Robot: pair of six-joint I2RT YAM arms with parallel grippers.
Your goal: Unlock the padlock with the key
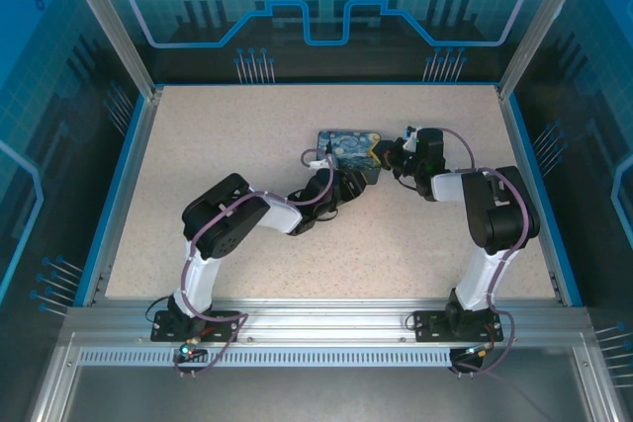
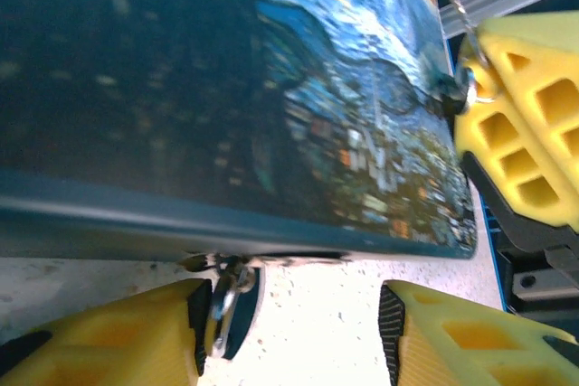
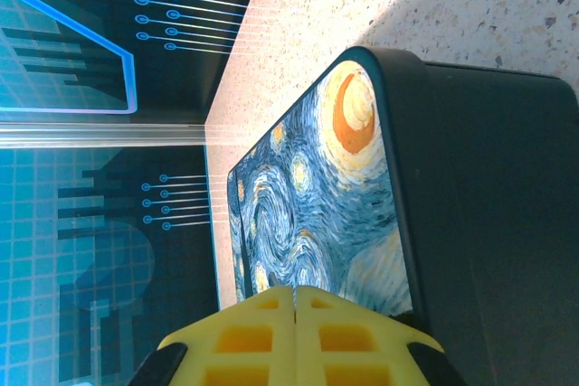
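Left pincer [image 2: 294,321] is spread, straddling the padlock [image 2: 232,300] at the box's [image 2: 317,88] lower edge, with the lock just beside one pad. Your right pincer [image 3: 295,312] is pressed together at the box's corner, pinching the key [image 2: 461,83].

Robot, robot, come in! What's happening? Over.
Left tool open, padlock in its gap, under box edge. Right tool shut at box corner. Box crowds the padlock.
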